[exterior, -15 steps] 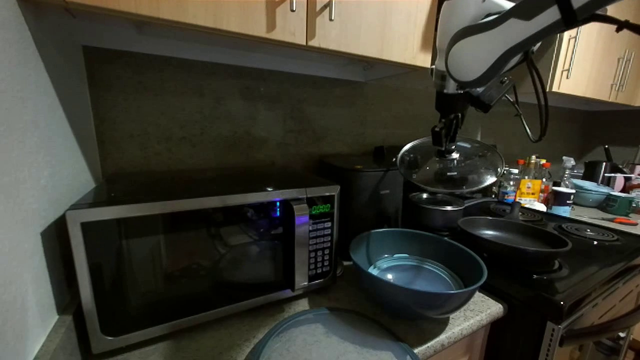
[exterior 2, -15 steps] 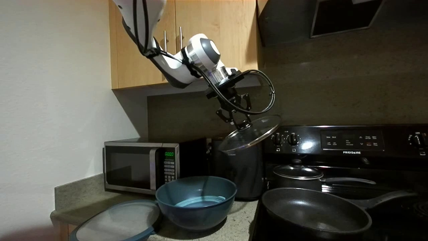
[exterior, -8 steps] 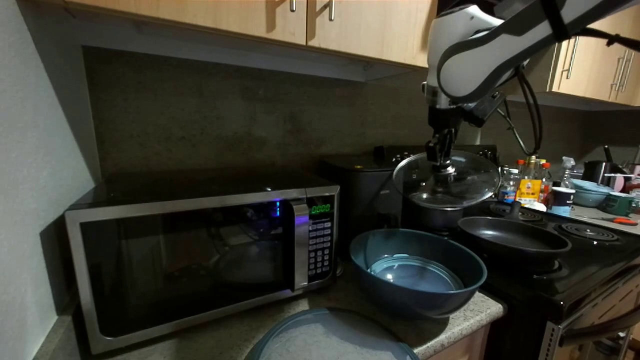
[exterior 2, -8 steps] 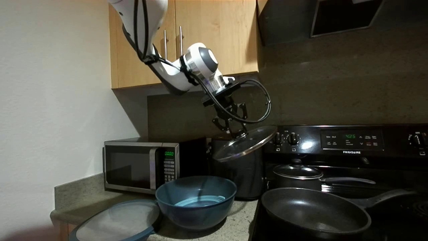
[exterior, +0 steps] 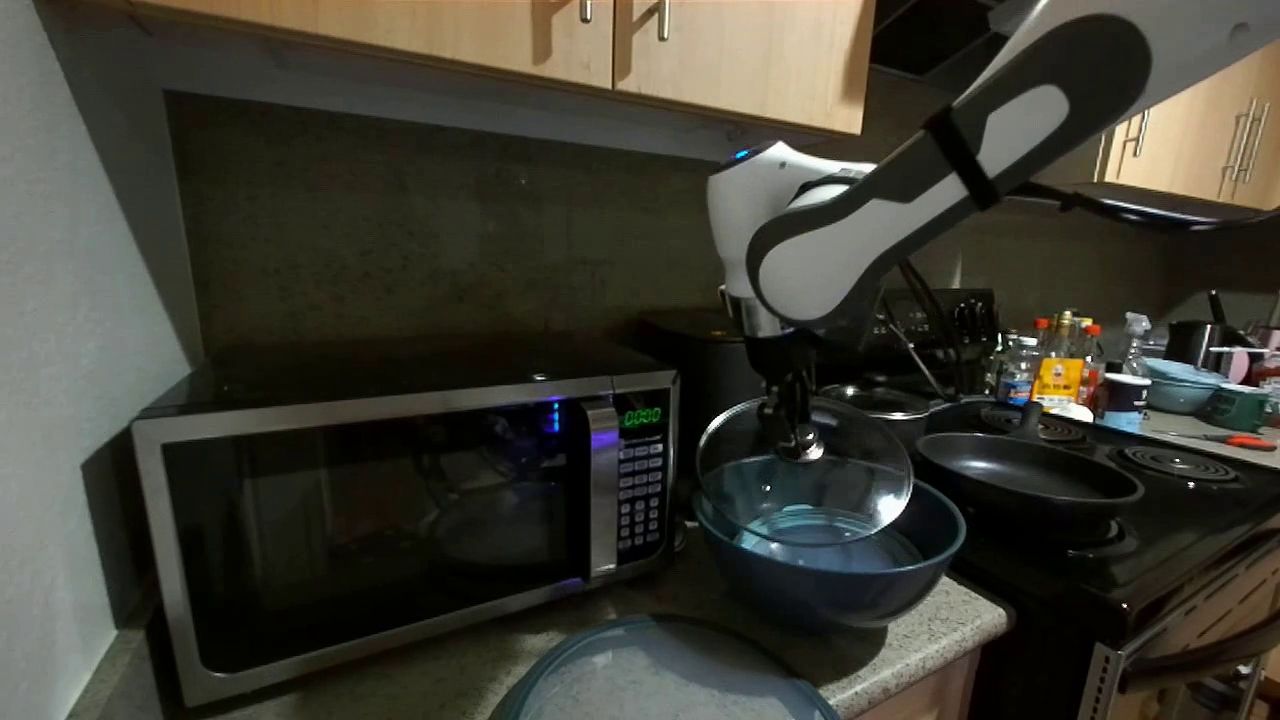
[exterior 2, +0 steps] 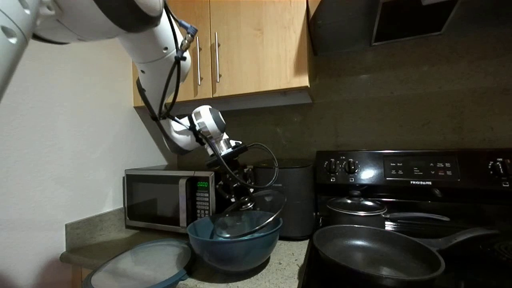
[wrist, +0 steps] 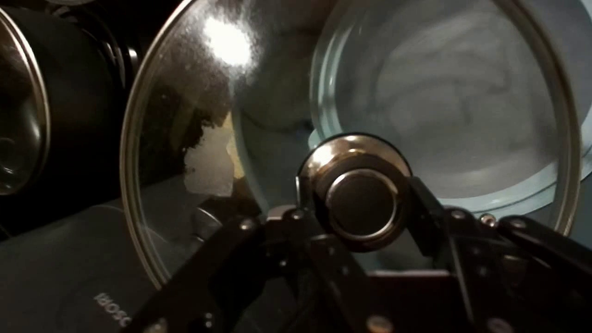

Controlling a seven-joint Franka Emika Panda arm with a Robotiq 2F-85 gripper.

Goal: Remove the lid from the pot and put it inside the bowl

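My gripper (exterior: pixel 795 430) is shut on the knob of the lid (exterior: pixel 860 455) and holds it tilted over the bowl (exterior: pixel 830 600). The lid is clear, shiny glass with a metal rim. In an exterior view, the lid (exterior 2: pixel 240 224) has its lower edge within the mouth of the blue-grey bowl (exterior 2: pixel 236 256); I cannot tell if they touch. In the wrist view both fingers of the gripper (wrist: pixel 358 199) press the round knob (wrist: pixel 360 203), and the bowl shows through the glass. A dark, deep pot (exterior 2: pixel 352 220) stands at the stove's back under another glass lid.
A pale grey round object with a blue rim (exterior 2: pixel 144 262) lies beside the bowl. The microwave (exterior: pixel 400 520) stands left of it. A black appliance (exterior 2: pixel 284 200) is behind the bowl. A black frying pan (exterior 2: pixel 372 248) sits on the stove. Bottles (exterior: pixel 1060 370) stand beyond.
My gripper has carried the lid down and away from the stove, from above the appliance to over the bowl. The bowl has shifted slightly. The grip on the knob stays the same.
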